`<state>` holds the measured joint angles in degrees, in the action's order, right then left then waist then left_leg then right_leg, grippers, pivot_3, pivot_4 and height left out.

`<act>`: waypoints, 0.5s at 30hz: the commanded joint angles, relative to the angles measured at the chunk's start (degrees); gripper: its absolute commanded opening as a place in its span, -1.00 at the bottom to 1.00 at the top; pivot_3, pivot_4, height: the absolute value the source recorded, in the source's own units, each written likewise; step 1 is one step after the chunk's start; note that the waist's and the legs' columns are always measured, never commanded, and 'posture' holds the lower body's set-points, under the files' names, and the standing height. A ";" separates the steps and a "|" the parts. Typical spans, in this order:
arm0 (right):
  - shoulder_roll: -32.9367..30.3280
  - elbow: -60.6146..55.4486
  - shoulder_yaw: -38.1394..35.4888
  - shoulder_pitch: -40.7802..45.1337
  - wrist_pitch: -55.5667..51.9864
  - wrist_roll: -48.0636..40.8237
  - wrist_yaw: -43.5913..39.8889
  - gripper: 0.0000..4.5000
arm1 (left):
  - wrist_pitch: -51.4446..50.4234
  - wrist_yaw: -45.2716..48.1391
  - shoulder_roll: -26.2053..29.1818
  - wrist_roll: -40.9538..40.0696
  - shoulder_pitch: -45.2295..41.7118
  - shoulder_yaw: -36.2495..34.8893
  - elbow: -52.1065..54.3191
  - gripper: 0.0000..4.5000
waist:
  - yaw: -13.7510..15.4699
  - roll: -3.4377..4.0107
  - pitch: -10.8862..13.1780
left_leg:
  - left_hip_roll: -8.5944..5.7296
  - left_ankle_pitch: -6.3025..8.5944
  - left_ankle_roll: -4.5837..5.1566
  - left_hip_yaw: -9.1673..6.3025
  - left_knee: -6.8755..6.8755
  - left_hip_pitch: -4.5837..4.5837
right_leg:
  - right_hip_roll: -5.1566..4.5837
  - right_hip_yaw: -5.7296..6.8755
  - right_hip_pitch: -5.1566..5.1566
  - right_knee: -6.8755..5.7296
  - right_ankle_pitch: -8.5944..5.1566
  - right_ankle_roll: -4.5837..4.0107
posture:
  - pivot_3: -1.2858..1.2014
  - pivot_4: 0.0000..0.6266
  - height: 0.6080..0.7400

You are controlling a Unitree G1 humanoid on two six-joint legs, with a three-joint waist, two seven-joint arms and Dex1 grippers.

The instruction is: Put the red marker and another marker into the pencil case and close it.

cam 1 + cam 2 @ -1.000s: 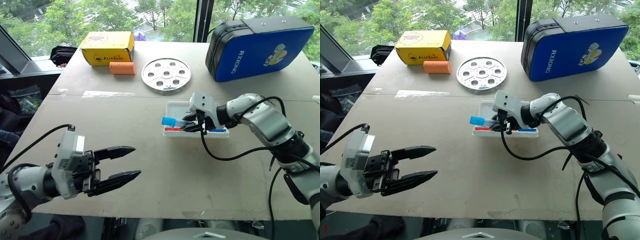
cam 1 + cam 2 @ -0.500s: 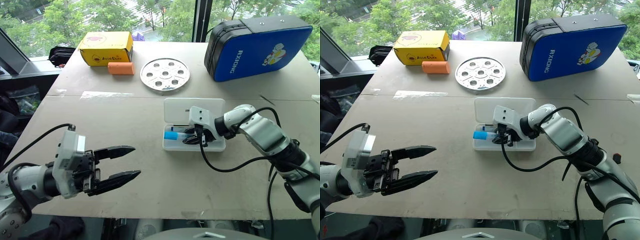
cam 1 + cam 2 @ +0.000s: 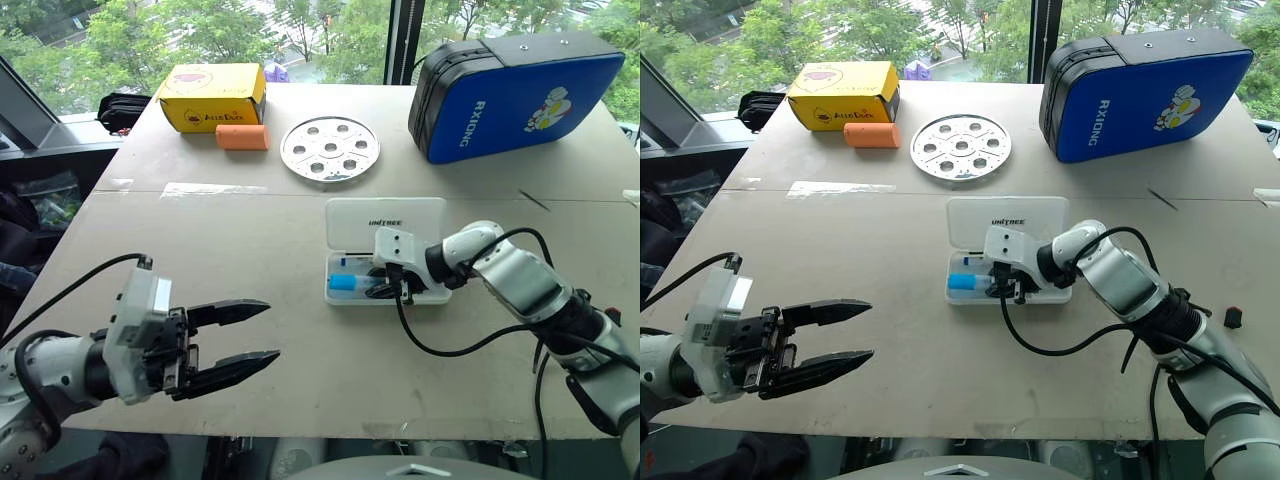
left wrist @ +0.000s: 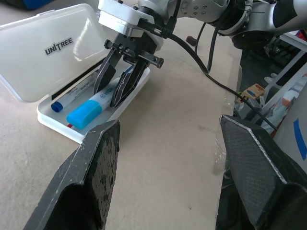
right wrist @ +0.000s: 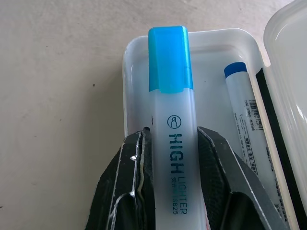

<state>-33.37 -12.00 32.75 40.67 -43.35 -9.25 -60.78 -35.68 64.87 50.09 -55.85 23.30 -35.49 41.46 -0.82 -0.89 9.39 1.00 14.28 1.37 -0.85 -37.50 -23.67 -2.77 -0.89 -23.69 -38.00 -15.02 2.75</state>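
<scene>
The pencil case [image 3: 345, 225] lies open mid-table, its white lid with dark lettering folded flat behind the tray. My right gripper [image 3: 378, 290] is shut on a blue-capped highlighter [image 5: 168, 72] and holds it low in the tray, cap toward the tray's left end. Beside it in the tray rests a white marker with a blue cap [image 5: 242, 105]. A sliver of red [image 4: 71, 125] peeks out under the highlighter; I cannot tell whether it is the red marker. My left gripper [image 3: 272, 330] hovers open over the near left of the table, well apart from the case, with nothing in it.
A big blue-and-black bag [image 3: 520, 95] stands at the back right. A round metal plate with holes [image 3: 331, 148], a yellow box [image 3: 213, 96] and an orange cylinder [image 3: 243, 137] sit at the back. A small black item [image 3: 1233, 317] lies right of my right arm.
My right gripper has come down with the highlighter, from above the case into its tray. The left gripper has stayed where it was.
</scene>
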 commanded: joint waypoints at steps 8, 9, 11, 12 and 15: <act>-1.56 -4.86 -1.21 -0.67 1.10 -0.63 -3.01 -0.13 | 2.41 2.08 0.62 2.19 -1.05 0.71 -1.63 0.48 | 0.01 0.00 0.00 | 0.00 0.00 0.00 -0.01 0.00 0.00 | 0.00 0.01 0.00 0.00 0.00 0.00 | 0.03 -0.52 1.00; -1.68 -5.34 -1.81 -0.50 0.79 -1.20 -3.31 0.09 | 2.73 2.43 0.48 2.48 -0.83 0.77 -1.76 0.48 | 0.01 0.00 0.00 | 0.00 0.00 0.00 -0.01 0.00 0.01 | 0.00 0.01 0.01 0.00 0.00 0.00 | 0.03 -0.52 1.00; -2.42 -6.43 -2.57 -0.22 0.70 -2.21 -4.56 0.53 | 3.53 3.25 0.14 3.15 -0.30 0.95 -2.05 0.48 | 0.00 0.00 0.00 | 0.00 0.00 0.00 -0.01 0.00 0.01 | 0.00 0.00 0.01 0.00 0.00 0.00 | 0.03 -0.52 1.00; -2.73 -6.75 -2.70 -0.16 0.80 -2.49 -5.03 0.70 | 3.83 3.53 0.03 3.40 -0.15 1.04 -2.17 0.48 | 0.00 0.00 0.00 | 0.00 0.00 0.00 0.00 0.00 0.00 | 0.00 0.00 0.01 0.00 0.00 0.00 | 0.03 -0.52 1.00; -3.47 -7.11 -2.72 -0.20 1.74 -2.72 -5.86 0.94 | 4.89 4.53 -0.27 4.13 0.31 1.21 -2.83 0.48 | 0.00 0.00 0.00 | 0.00 0.00 0.00 -0.02 0.00 0.00 | 0.00 0.01 0.01 0.00 0.00 0.00 | 0.03 -0.52 1.00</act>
<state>-36.26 -17.12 31.98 39.82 -43.04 -11.27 -65.83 -32.21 68.35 50.01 -51.88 23.25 -33.68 38.85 -0.82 -0.89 9.39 1.00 14.28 1.37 -0.86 -37.50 -23.65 -2.76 -0.88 -23.67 -38.01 -15.02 2.75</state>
